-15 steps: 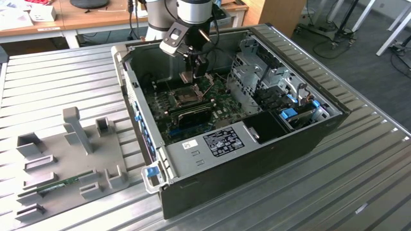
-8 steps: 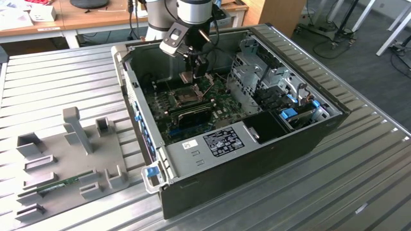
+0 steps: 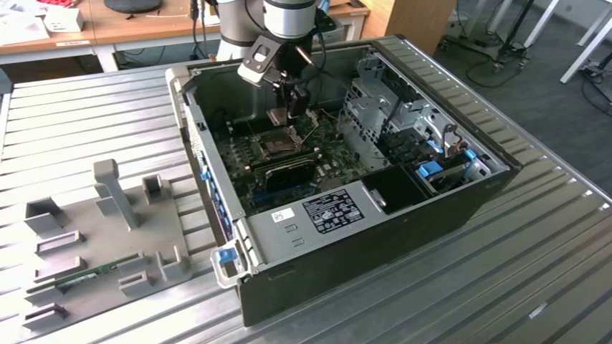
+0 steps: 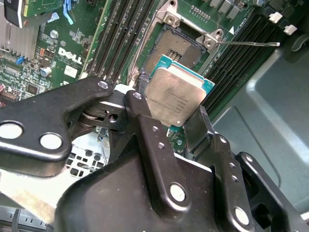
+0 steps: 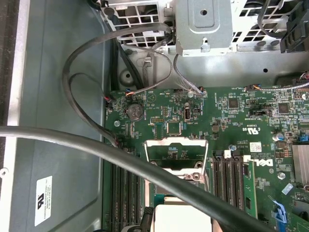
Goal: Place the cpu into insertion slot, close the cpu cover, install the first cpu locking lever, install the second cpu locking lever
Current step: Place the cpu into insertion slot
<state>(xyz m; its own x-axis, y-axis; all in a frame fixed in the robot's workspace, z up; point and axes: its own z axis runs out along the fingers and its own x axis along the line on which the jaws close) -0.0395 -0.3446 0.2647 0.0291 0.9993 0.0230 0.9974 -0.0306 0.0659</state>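
In the exterior view my gripper (image 3: 287, 116) reaches down into the open computer case (image 3: 459, 201), shut on the cpu (image 3: 281, 117), just above the motherboard. The second wrist view shows the cpu (image 4: 176, 99), silvery-tan on a green base, pinched by its edges between the black fingers (image 4: 140, 113) and held tilted above the board. Just beyond it lies the insertion slot (image 4: 175, 47), open, with its dark centre bare. The cpu cover (image 5: 176, 154) stands raised at the slot's far side in the first wrist view. A thin locking lever (image 4: 246, 44) sticks out sideways, unlatched.
Long black memory slots (image 4: 118, 43) flank the socket on both sides. A thick grey cable (image 5: 96, 150) crosses the first wrist view. A metal drive cage (image 3: 378, 107) stands at the exterior view's right of the board. A grey fixture plate (image 3: 105, 236) lies on the table outside the case.
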